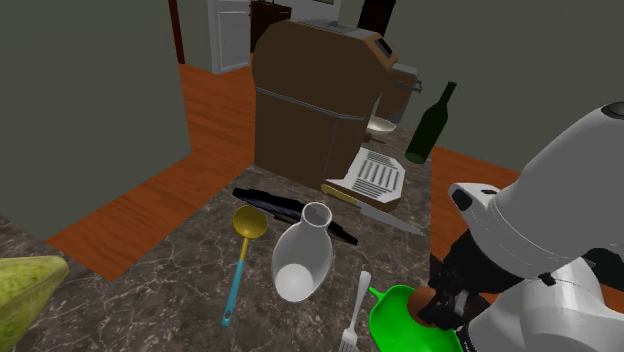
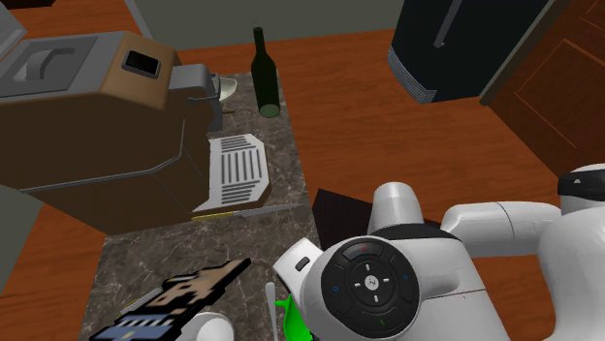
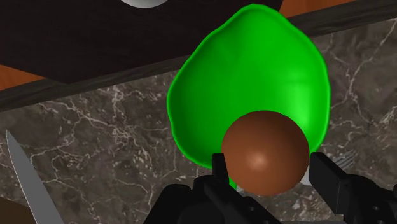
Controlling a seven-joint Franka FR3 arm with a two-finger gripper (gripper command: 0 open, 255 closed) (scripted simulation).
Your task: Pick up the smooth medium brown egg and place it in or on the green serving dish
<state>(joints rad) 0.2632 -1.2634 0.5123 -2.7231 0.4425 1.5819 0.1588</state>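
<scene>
Egg [image 3: 265,153], smooth and mid-brown, sits clasped between the two black fingers of the claw [image 3: 272,172], which is closed just far enough to grip it at its widest part. In the wrist view it hangs over the near rim of the green dish [image 3: 251,83], with most of the bowl lying beyond it. In the shoulder view it shows just above the edge of the dish nearest the stand, at the corner of the dark marbled worktop [image 1: 180,290]. It looks close to the dish but apart from it; how high it hangs I cannot tell.

The step in hand, I judge, is the placing. To do it well, carry the egg a little further toward the middle of the dish, so that it comes down in the hollow and not on the sloping rim, from which a round thing would likely roll onto the worktop. Lower gently until the egg almost touches the green surface. Then part the fingers slowly, only a little wider than the egg, so that neither nudges it, and lift straight up.

A fork [image 1: 358,305] lies just beside the dish and a white jug [image 1: 303,255] rests on its side nearby; neither blocks a straight descent.
</scene>
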